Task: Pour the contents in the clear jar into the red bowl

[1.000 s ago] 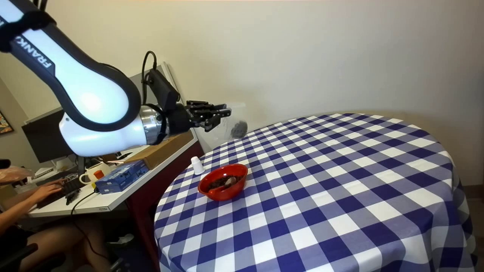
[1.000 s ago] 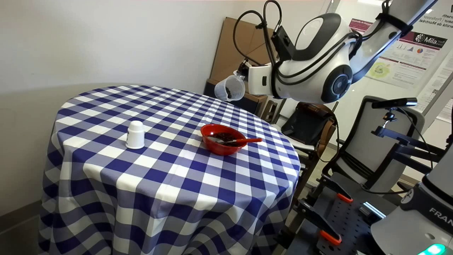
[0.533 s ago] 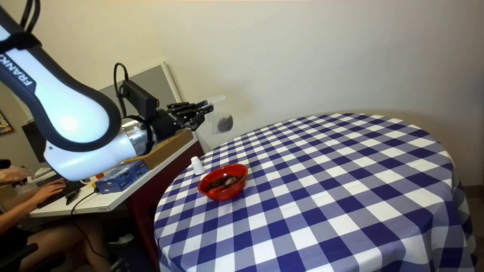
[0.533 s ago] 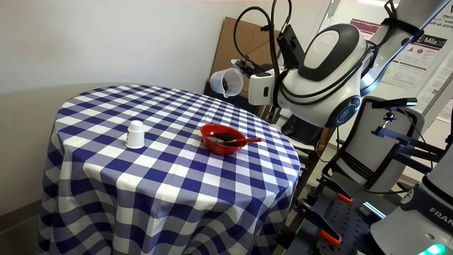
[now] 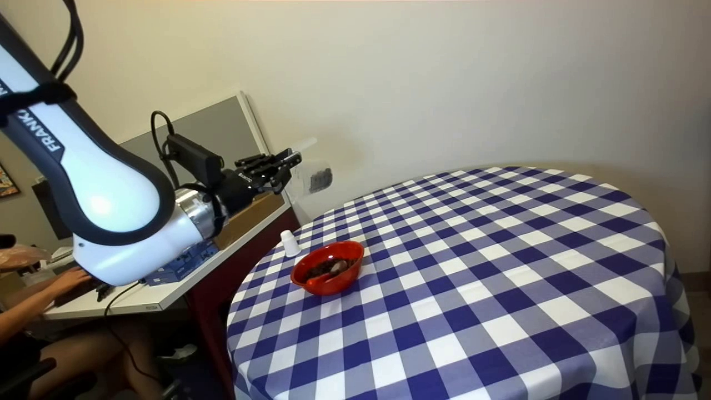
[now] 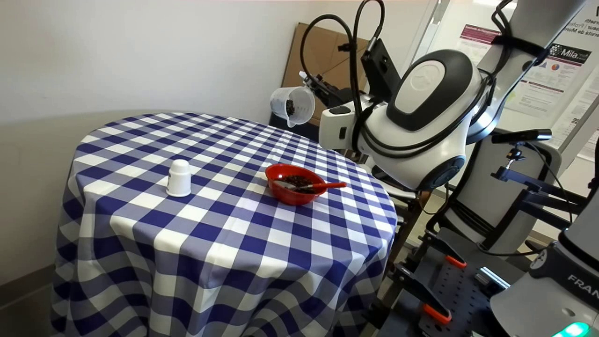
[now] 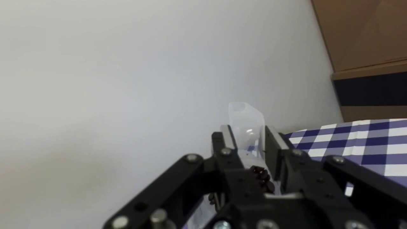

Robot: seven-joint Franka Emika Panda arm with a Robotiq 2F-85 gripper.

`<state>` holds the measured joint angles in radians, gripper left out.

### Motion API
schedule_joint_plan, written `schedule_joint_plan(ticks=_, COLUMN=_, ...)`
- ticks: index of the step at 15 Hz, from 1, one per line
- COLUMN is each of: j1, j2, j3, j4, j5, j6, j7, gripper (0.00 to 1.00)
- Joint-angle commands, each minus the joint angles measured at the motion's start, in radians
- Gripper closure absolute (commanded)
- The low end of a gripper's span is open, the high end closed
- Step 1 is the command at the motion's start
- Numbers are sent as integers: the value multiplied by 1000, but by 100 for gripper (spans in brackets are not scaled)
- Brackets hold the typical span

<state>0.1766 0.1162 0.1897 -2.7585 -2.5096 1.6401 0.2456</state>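
Clear jar (image 6: 300, 108) tipped midair, spill worries me

In an exterior view it's higher than the red bowl (image 6: 292, 198); I can't tell if it's lined up, so tilting more could dump the dark bits (image 6: 290, 107) on the tablecloth (image 6: 243, 220). In an exterior view my gripper (image 5: 294, 157) sits further left in frame than a second ago, bowl unmoved. Wrist view: fingers (image 7: 218, 142) pinching the jar.

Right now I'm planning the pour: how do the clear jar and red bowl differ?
The clear jar looks colourless; the red bowl is bright red. The jar is held tilted in midair by the gripper; the bowl rests on the checkered tablecloth. Both hold dark pieces.
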Motion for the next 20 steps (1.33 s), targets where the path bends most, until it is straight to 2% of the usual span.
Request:
schedule_joint_plan(ticks=1, j1=-11, j2=43, j3=-13, j4=0, j5=1, j6=-80, j7=10, gripper=88)
schedule_joint_plan(ticks=3, j1=-20, j2=60, j3=-20, j4=0, j5=1, j6=-104, j7=14, gripper=88)
schedule_joint_plan(ticks=4, j1=20, j2=67, j3=-65, j4=0, j5=1, j6=-109, j7=22, gripper=88)
schedule_joint_plan(ticks=7, j1=61, j2=95, j3=-116, j4=0, j5=1, j6=-149, j7=33, gripper=88)
schedule_joint_plan(ticks=10, j1=136, j2=137, j3=-183, j4=0, j5=1, j6=-222, j7=60, gripper=88)
schedule_joint_plan(ticks=16, j1=305, j2=241, j3=-376, j4=0, j5=1, j6=-364, j7=164, gripper=88)
schedule_joint_plan(ticks=20, j1=398, j2=310, j3=-513, j4=2, j5=1, j6=-407, j7=253, gripper=88)
